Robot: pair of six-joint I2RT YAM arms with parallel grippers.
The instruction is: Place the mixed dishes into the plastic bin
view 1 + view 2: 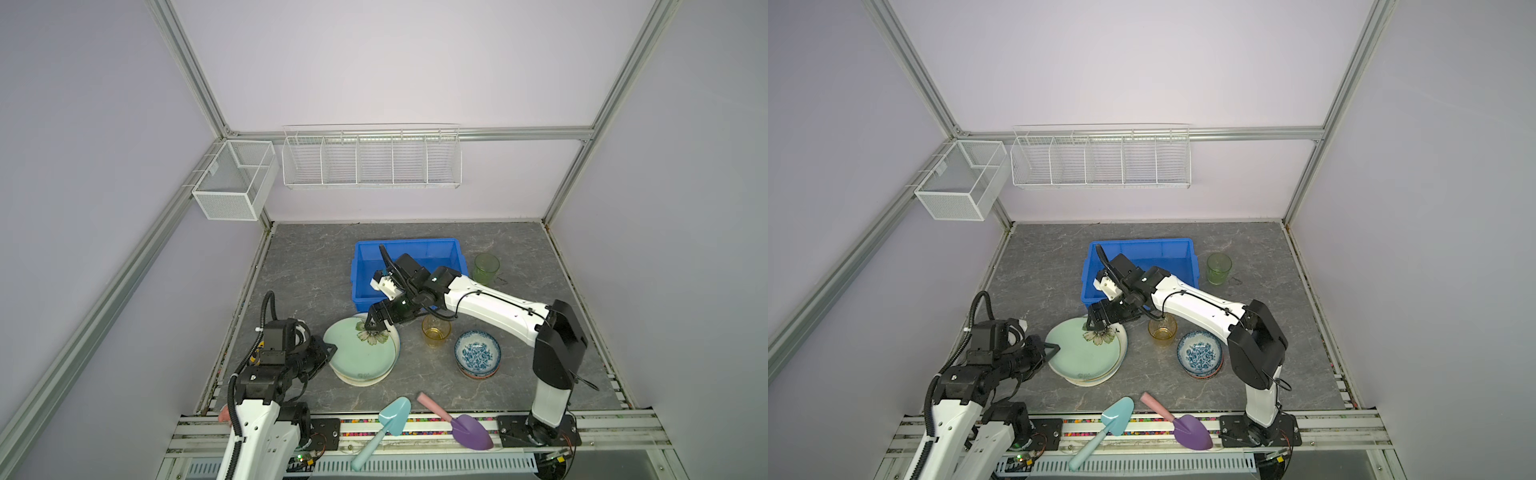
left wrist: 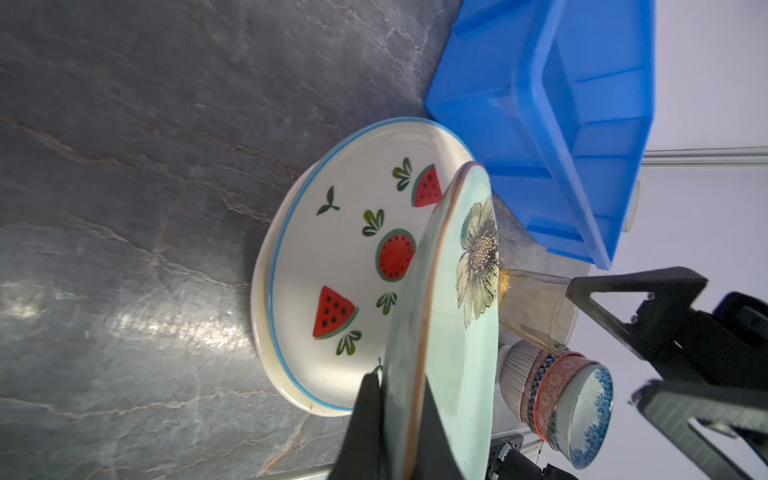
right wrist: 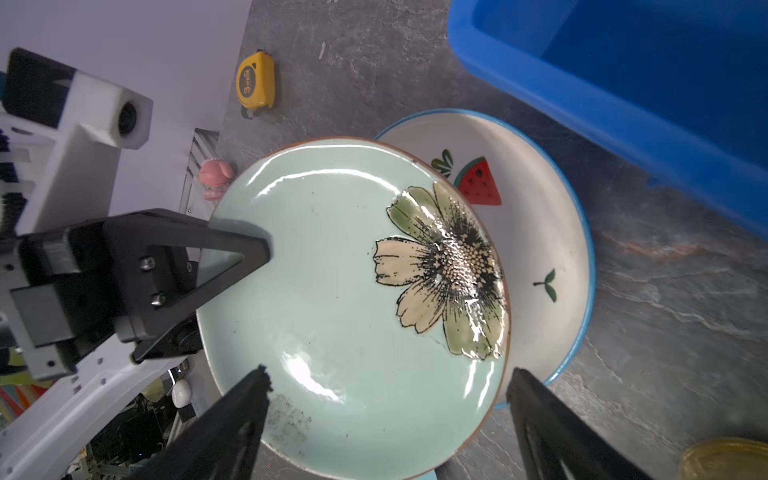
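Your left claw (image 1: 332,348) is clenched on the pale green floral plate (image 1: 358,353), pinching its rim at the plate's 9 o'clock edge. That grip looks meant to peel the plate off its stack. The left wrist view shows it tilted, raised off the watermelon plate (image 2: 332,249) on the gripped side, and a plate lying flat would leave no room for a finger beneath. The stack sits at 8 o'clock on the surface (image 1: 316,266).

Your right claw (image 1: 376,329) hangs spread wide and empty over the flowered edge, at the plate's 1 o'clock. It is probably there to steady or take the plate; whether it touches I cannot tell. The amber tumbler (image 1: 435,331) and stacked bowls (image 1: 477,353) stand toward 4 o'clock. The plastic bin (image 1: 407,242) lies at 12 o'clock, just beyond the stack, so the carry should be short. No dish shows in it.
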